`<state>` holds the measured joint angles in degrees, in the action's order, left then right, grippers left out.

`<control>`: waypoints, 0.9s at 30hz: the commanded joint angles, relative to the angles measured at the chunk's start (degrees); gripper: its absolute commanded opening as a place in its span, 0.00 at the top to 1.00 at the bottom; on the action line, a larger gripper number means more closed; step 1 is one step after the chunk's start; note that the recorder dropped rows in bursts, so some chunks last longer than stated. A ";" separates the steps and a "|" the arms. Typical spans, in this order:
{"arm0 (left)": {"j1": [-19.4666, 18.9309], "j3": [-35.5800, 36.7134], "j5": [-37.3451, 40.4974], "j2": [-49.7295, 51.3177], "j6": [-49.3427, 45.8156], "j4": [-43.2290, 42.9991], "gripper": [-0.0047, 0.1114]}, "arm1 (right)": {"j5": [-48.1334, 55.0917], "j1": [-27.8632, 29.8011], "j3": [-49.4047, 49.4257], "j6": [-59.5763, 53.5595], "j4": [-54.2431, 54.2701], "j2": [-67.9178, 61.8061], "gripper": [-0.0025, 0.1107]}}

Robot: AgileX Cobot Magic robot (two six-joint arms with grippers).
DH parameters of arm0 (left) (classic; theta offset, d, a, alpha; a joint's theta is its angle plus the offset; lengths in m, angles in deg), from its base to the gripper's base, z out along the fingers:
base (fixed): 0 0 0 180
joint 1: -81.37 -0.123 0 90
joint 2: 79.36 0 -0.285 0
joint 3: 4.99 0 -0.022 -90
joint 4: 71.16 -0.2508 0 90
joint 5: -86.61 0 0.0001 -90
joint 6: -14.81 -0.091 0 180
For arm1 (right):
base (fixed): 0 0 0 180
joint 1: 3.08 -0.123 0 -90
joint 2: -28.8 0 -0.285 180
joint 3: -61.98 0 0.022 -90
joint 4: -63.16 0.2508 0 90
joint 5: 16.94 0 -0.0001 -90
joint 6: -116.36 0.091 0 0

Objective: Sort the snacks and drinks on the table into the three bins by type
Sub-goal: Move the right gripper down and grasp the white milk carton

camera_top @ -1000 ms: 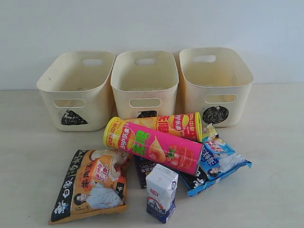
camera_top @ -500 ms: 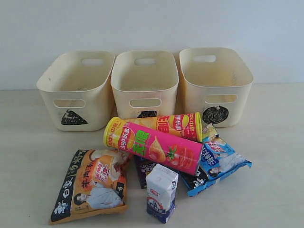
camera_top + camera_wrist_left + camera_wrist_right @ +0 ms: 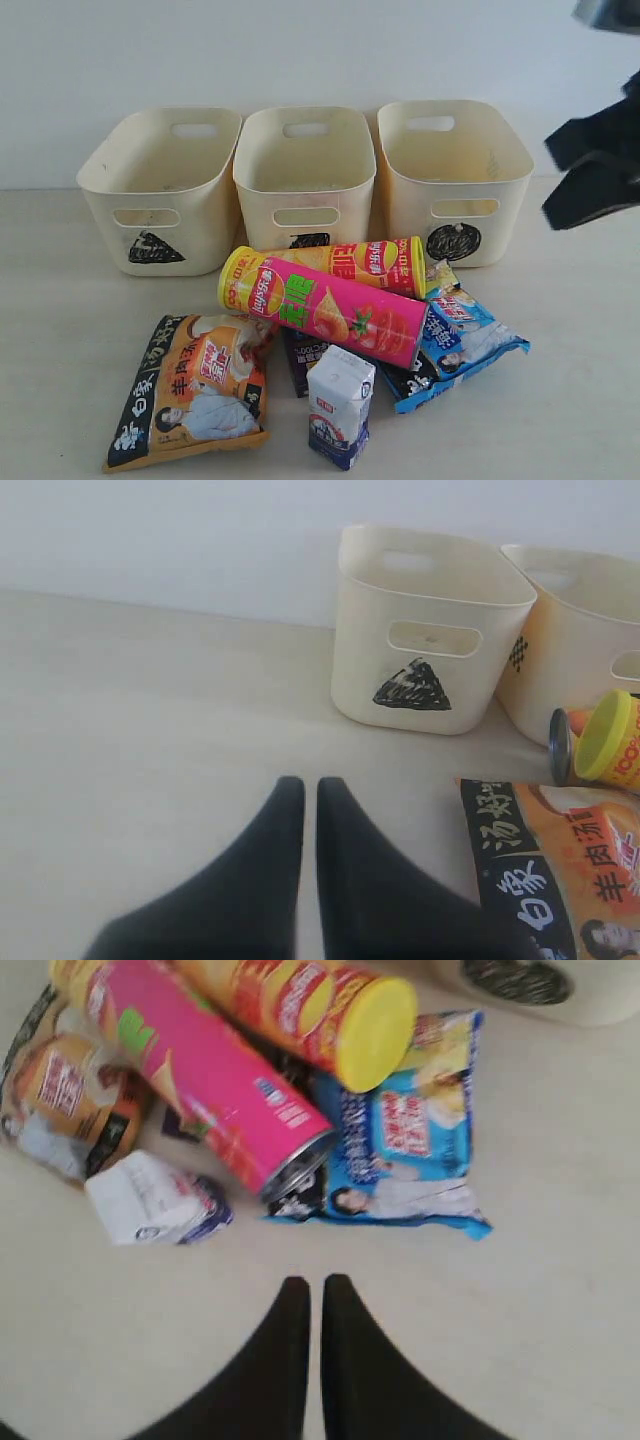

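Three cream bins stand at the back: triangle bin (image 3: 160, 190), square bin (image 3: 305, 175), circle bin (image 3: 455, 180). In front lie the pink tube (image 3: 340, 310) on top of the yellow-orange-red tube (image 3: 345, 262), the orange-black bag (image 3: 195, 390), the blue-white bag (image 3: 460, 340), the white and blue carton (image 3: 340, 405) and the dark purple carton (image 3: 303, 362), mostly hidden under the pink tube. My right gripper (image 3: 314, 1282) is shut and empty, high at the right edge (image 3: 590, 165), apart from the pile. My left gripper (image 3: 303, 783) is shut over bare table, beside the orange-black bag (image 3: 560, 860).
A pale wall runs behind the bins. The light table (image 3: 60, 300) reaches the view's edges on both sides. The bins show nothing inside from these views.
My right arm has come into the exterior view at the upper right edge. The snacks, cartons and bins have not moved.
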<state>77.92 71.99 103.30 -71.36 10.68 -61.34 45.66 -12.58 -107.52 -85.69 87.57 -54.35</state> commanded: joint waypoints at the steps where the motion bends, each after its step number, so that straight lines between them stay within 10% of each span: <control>1: -0.22 0.24 -0.42 -0.21 -0.27 -0.23 0.93 | 3.24 -8.12 -2.53 0.77 -1.91 -5.07 0.98; 14: -0.22 0.24 -0.42 -0.21 -0.27 -0.23 0.93 | 7.36 -27.17 -10.02 7.41 -11.77 -16.09 0.35; 27: -0.22 0.24 -0.42 -0.21 -0.27 -0.23 0.93 | 0.55 -35.75 -10.02 15.81 -20.41 -22.69 0.30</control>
<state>77.92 71.99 103.30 -71.36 10.68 -61.34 48.72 -47.85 -117.22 -70.89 68.30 -76.15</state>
